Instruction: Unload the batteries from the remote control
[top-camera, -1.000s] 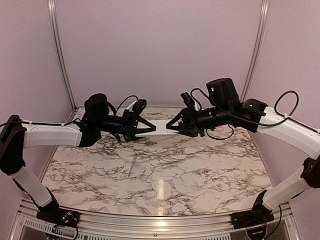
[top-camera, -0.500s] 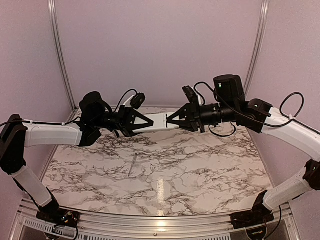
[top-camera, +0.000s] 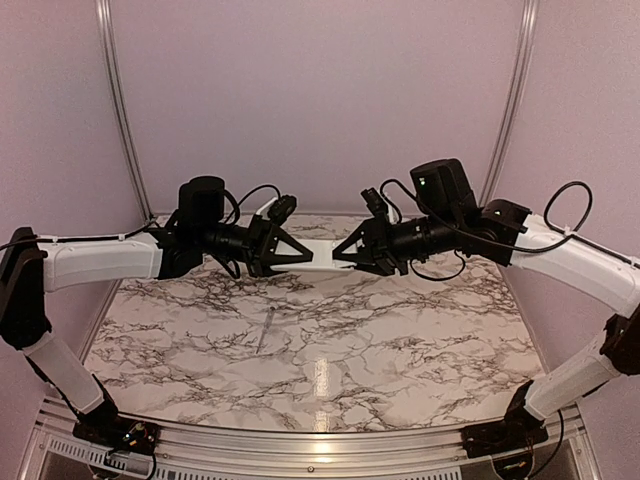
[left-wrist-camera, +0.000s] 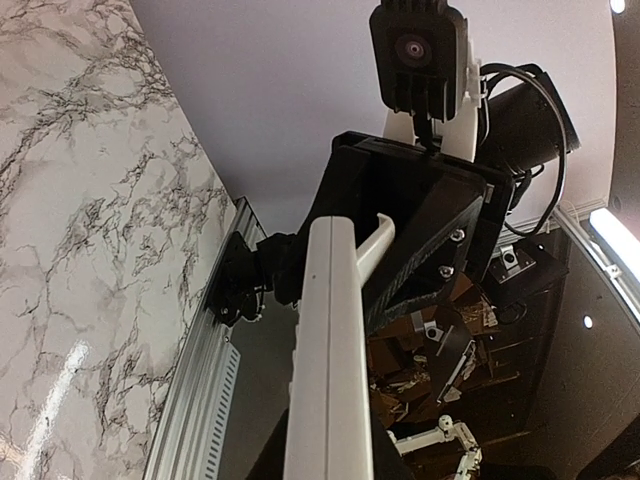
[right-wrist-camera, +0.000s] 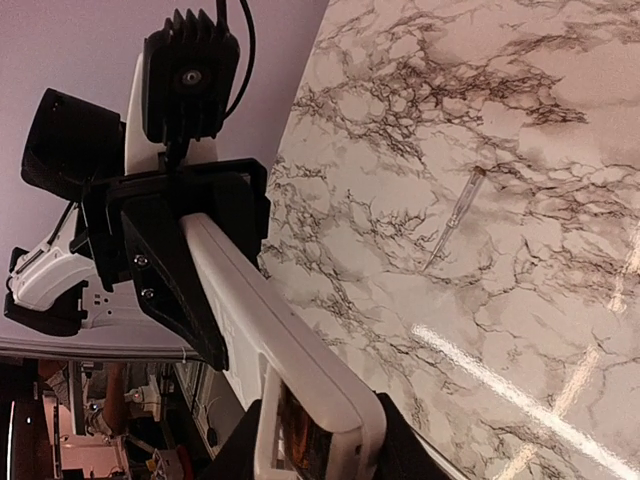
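A thin grey rod (top-camera: 266, 330) is seen lying on the marbled desk (top-camera: 400, 360), in the foreground. Farther back, the remote (top-camera: 321, 250) is held roughly level above the desk. Its left end is grasped by the left end effector (top-camera: 304, 258), and its right end is between the part-open jaws of the right end effector (top-camera: 338, 255). In the right wrist view, an orange battery (right-wrist-camera: 300, 440) is glimpsed inside that end.

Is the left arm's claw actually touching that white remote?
Touching. The right wrist view shows the left gripper, jaws clamped on the far end of the remote control.
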